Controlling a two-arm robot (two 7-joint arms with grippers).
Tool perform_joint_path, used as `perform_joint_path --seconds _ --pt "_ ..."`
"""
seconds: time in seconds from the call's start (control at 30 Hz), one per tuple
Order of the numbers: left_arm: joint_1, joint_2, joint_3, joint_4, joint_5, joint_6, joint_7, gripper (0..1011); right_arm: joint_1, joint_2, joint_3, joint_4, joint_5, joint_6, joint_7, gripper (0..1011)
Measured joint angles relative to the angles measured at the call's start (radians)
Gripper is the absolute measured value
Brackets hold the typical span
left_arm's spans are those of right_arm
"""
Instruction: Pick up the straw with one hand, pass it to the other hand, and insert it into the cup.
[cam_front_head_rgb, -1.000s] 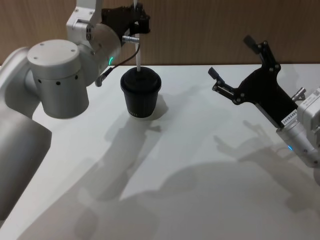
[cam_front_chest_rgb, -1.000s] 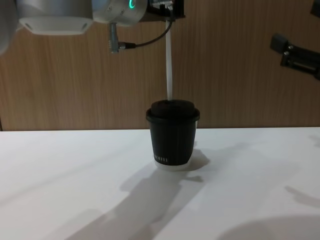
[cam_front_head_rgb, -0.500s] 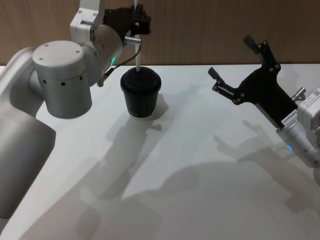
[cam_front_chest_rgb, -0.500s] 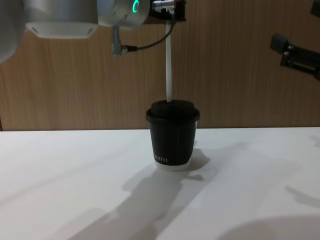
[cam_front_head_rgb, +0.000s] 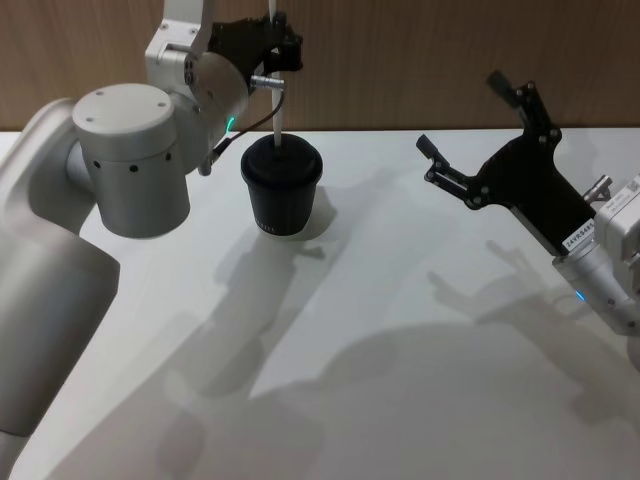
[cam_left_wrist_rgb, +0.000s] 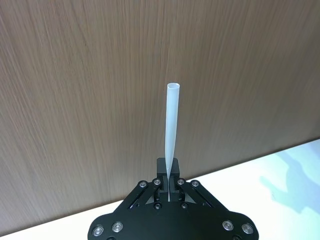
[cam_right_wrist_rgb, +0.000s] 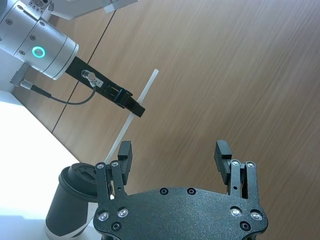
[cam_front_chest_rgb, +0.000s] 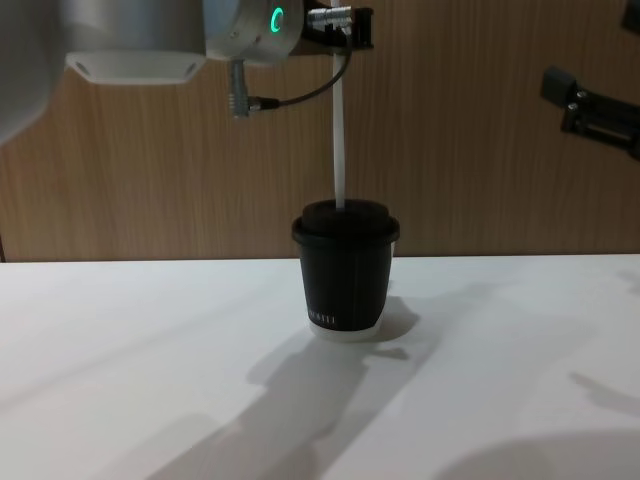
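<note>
While insertion is under way, the scene is read as follows, largest to smallest.

Bench: a plain white bench (cam_front_head_rgb: 420, 330) is seen carrying the cup alone, with broad arm shadows thrown across it — nothing is seen near the cup to foul the work.

Room: a brown wood-panelled wall (cam_front_chest_rgb: 480, 150) is seen closing the space behind.

Left tool: the left tool (cam_front_head_rgb: 270, 42) is held directly above the cup, its fingers clamped on the straw partway up, so that the tube hangs plumb over the lid.

Right tool: the right tool (cam_front_head_rgb: 470, 135) is held well apart to the side, fingers spread and empty — judged to be kept clear of the insertion.

Cup: the cup (cam_front_chest_rgb: 345, 268) is stood upright, lid on.

Straw: the straw (cam_front_chest_rgb: 340, 140) is held vertical, its lower end meeting the lid's top; how deep it has entered cannot be told.
</note>
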Motion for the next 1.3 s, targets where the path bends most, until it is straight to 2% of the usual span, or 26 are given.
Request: perform_joint_path --seconds 0.17,0.3,0.33,0.4,0.43,0.7,0.83,1.0,1.1,1.23,1.3 --pt "0.003 -0.007 -0.005 0.005 0.000 -0.003 0.000 36 0.000 0.000 0.000 0.000 0.000 0.000 0.000 1001" --pt "0.005 -0.010 -0.008 0.007 0.001 -0.005 -0.001 148 0.000 0.000 0.000 0.000 0.000 0.000 0.000 1001" --pt "0.006 -0.011 -0.009 0.008 0.001 -0.006 -0.001 148 0.000 0.000 0.000 0.000 0.000 0.000 0.000 1001" --pt "0.006 -0.013 -0.010 0.009 0.001 -0.007 -0.001 241 0.000 0.000 0.000 0.000 0.000 0.000 0.000 1001" --pt "0.006 -0.013 -0.010 0.009 0.001 -0.007 -0.001 241 0.000 0.000 0.000 0.000 0.000 0.000 0.000 1001" --pt "0.008 -0.016 -0.012 0.012 0.001 -0.010 -0.002 523 0.000 0.000 0.000 0.000 0.000 0.000 0.000 1001" --pt "0.008 -0.017 -0.013 0.012 0.001 -0.010 -0.003 624 0.000 0.000 0.000 0.000 0.000 0.000 0.000 1001" --pt "0.009 -0.018 -0.013 0.012 0.001 -0.010 -0.003 821 0.000 0.000 0.000 0.000 0.000 0.000 0.000 1001" --pt "0.009 -0.018 -0.014 0.013 0.001 -0.011 -0.003 874 0.000 0.000 0.000 0.000 0.000 0.000 0.000 1001" --pt "0.011 -0.017 -0.014 0.013 0.001 -0.014 -0.010 999 -0.001 -0.001 0.000 -0.003 0.007 0.005 0.003 1001" --pt "0.013 -0.015 -0.014 0.012 0.000 -0.018 -0.016 1001 -0.001 -0.003 0.001 -0.009 0.018 0.014 0.005 1001"
